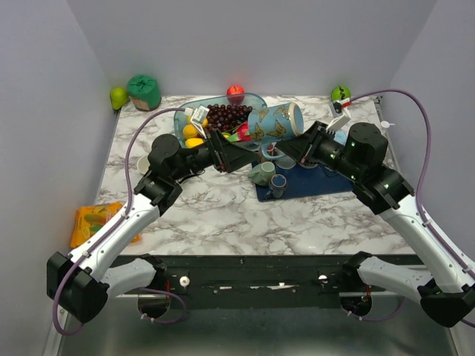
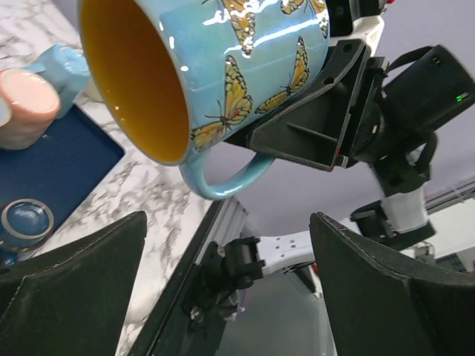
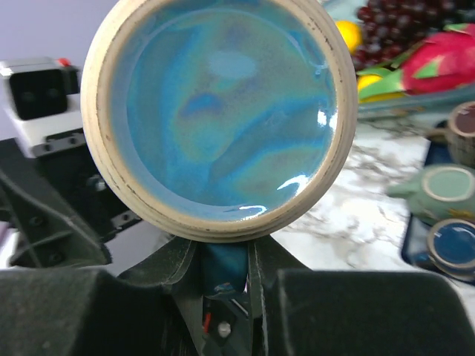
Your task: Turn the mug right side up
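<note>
Right gripper [image 3: 223,258]: fingers clamped on the handle [image 3: 223,271] of the butterfly mug [image 1: 273,121]. Mug: upper centre of the top view, lifted off the table, just above the blue mat [image 1: 315,185] in frame. It lies on its side, long axis near level. The yellow mouth points left toward the left gripper [image 1: 241,157]; the glazed base points right, facing the right wrist camera; the handle hangs underneath. Left gripper: jaws wide apart, holding nothing, just short of the mouth. Grapes [image 1: 226,115]: upper centre, left of the mug.
</note>
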Controlling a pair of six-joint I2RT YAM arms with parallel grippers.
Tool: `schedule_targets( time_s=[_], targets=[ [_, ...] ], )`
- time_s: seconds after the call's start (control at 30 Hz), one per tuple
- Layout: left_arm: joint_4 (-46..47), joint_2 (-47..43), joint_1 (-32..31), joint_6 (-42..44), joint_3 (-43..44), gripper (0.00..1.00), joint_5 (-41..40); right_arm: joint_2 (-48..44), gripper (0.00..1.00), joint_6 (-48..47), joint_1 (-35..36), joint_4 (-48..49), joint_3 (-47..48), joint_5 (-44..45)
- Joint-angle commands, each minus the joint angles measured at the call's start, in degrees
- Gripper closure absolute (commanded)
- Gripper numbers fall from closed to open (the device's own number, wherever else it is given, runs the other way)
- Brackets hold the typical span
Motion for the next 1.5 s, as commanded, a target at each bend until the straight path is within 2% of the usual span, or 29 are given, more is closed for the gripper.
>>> schedule_targets(
  time_s=[0.0, 0.13, 0.47, 0.7, 0.8, 0.83, 0.87, 0.97, 1.03, 1.13, 1.17, 1.2, 1.4, 1.47],
  targets=[
    [11.7, 1.9, -1.2, -5.8, 2.7, 0.01, 0.2, -2.0, 0.99, 4.7, 0.7, 18.2, 2.9, -7.5],
    [13.9, 4.0, -1.9, -7.0, 5.5, 0.05, -0.6, -1.6, 0.99, 7.1, 0.8, 22.8, 2.9, -9.8],
    [19.1, 8.2, -3.4, -11.7, 9.5, 0.48, -2.2, -1.4, 0.99, 10.4, 1.3, 32.9, -0.6, -12.7],
    [21.2, 8.7, -4.0, -12.9, 10.0, 0.66, -5.1, -1.1, 0.99, 11.2, 1.9, 38.2, -3.9, -14.8],
    [21.4, 9.4, -4.2, -13.0, 10.7, 0.67, -5.3, -0.6, 0.99, 10.8, 2.2, 38.5, -4.4, -15.2],
    [21.5, 9.8, -4.3, -13.1, 11.2, 0.65, -5.2, -0.4, 0.99, 10.4, 2.2, 38.2, -4.4, -15.3],
    [21.8, 10.2, -4.5, -13.4, 11.4, 0.58, -5.2, -0.4, 0.99, 10.0, 2.3, 38.1, -4.4, -15.3],
    [22.5, 10.9, -4.8, -13.6, 11.8, 0.52, -5.2, 0.2, 0.99, 9.1, 2.7, 37.2, -4.5, -15.1],
    [22.5, 11.3, -5.0, -13.6, 12.2, 0.52, -5.3, 0.4, 0.99, 8.9, 2.8, 36.3, -4.8, -14.7],
    [22.5, 11.0, -4.9, -13.4, 11.8, 0.75, -6.5, -0.1, 0.99, 8.5, 2.9, 35.7, -5.8, -13.5],
    [21.8, 10.9, -5.0, -13.1, 11.7, 0.94, -6.9, -0.4, 0.99, 8.3, 2.9, 35.6, -6.1, -13.1],
    [21.3, 10.6, -4.9, -12.9, 11.5, 1.0, -7.3, -0.6, 0.99, 8.1, 2.9, 34.4, -6.2, -12.4],
    [14.6, 7.5, -4.9, -7.3, 10.5, 1.0, -12.3, -1.6, 0.99, 6.9, 2.9, 30.1, -7.5, -9.4],
    [9.0, 6.2, -5.0, -3.6, 11.3, 1.0, -13.9, -1.8, 0.91, 6.7, 2.9, 29.1, -8.2, -8.7]
  ],
)
